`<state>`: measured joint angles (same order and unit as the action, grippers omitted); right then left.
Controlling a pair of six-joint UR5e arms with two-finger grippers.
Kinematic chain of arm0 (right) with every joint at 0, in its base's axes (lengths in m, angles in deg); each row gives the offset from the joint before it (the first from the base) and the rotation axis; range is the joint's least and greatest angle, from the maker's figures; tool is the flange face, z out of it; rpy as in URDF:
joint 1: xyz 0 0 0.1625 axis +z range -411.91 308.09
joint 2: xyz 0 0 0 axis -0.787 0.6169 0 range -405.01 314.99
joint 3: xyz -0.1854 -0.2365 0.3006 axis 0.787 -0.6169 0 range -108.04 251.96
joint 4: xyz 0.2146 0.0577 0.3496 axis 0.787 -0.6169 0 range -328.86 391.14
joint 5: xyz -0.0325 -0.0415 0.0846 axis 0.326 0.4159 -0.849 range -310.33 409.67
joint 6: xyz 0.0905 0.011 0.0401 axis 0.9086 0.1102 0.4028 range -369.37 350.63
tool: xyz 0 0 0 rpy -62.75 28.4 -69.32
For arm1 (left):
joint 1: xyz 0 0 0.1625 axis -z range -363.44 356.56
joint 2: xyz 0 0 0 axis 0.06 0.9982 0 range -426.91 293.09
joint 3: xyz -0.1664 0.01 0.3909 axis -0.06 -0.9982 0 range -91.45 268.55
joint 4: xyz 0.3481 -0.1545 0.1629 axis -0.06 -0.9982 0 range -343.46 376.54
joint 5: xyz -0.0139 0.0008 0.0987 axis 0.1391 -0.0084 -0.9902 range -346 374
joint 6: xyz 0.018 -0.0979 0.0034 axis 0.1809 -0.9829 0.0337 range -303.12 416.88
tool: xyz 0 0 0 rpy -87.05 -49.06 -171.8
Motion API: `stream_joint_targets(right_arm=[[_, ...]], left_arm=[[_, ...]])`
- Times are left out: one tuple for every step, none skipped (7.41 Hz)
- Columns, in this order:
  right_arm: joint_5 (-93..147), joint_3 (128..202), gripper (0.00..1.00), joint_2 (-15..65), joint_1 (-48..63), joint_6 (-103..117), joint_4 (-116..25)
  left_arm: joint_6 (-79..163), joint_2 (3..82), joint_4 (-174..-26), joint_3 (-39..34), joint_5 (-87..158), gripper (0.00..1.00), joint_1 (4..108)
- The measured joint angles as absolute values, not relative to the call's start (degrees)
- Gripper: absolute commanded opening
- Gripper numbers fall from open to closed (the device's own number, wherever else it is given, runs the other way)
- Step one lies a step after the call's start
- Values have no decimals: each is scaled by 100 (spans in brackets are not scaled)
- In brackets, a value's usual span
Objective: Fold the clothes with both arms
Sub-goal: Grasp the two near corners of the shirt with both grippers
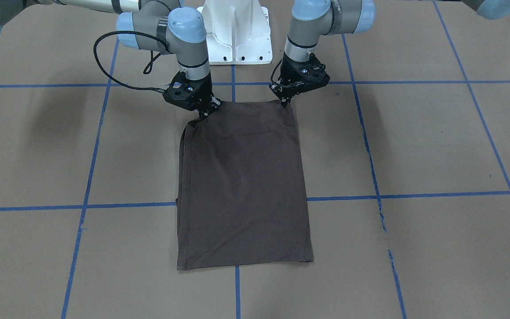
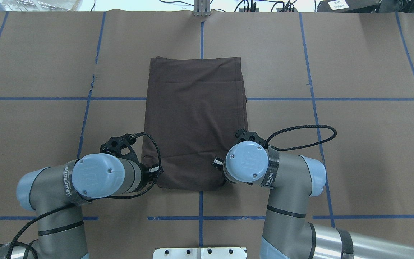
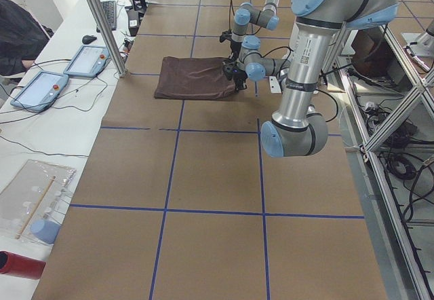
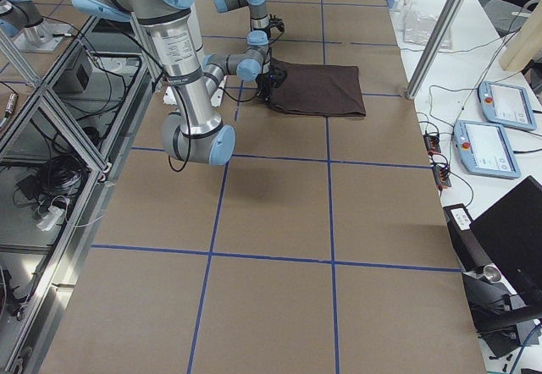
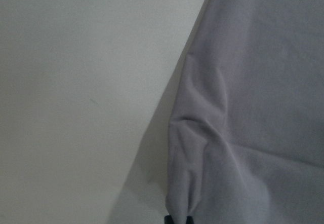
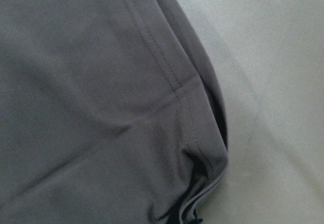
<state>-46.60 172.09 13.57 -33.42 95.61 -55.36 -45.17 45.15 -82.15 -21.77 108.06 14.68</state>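
T-shirt (image 2: 196,118) on table (image 2: 354,144); left arm (image 2: 95,176), right arm (image 2: 286,172) at corners (robot side).

- The left grey tubular arm with light blue joint caps (image 2: 54,212) is bent at the elbow, and its wrist stands upright directly above its fingers.
- The left black two-finger gripper (image 1: 285,103) points straight down. Its jaws are pinched together on a corner of the dark brown T-shirt (image 1: 246,177), which bunches into the tips.
- The right grey tubular arm with light blue joint caps (image 2: 286,194) is bent alike, with its wrist tilted slightly over its tool.
- The right black two-finger gripper (image 1: 204,113) points down, jaws clamped on the neighbouring corner, with the hem gathered between the tips.
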Motion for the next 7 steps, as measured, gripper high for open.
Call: stream_joint_targets(right_arm=[[-4682, 17301, 0, 1370, -3324, 9558, -5540], [-4702, 17481, 0, 1443, -3309, 9557, -5553], [-4719, 17684, 15, 1564, -3310, 9558, -5561], [-4731, 17805, 59, 1647, -3322, 9564, -5559], [-4737, 17848, 100, 1690, -3339, 9570, -5546], [-4735, 17859, 100, 1704, -3367, 9573, -5533], [-4733, 17852, 100, 1694, -3402, 9574, -5522]], left_arm=[[-4517, 4511, -8209, -2194, 10816, 0, 1483], [-4517, 4495, -8198, -2253, 10831, 0, 1488], [-4517, 4472, -8145, -2381, 10841, 0, 1489], [-4516, 4473, -8051, -2512, 10848, 0, 1485], [-4517, 4488, -7987, -2582, 10853, 0, 1480], [-4517, 4501, -7960, -2616, 10856, 0, 1475], [-4517, 4506, -7949, -2628, 10856, 0, 1471]])
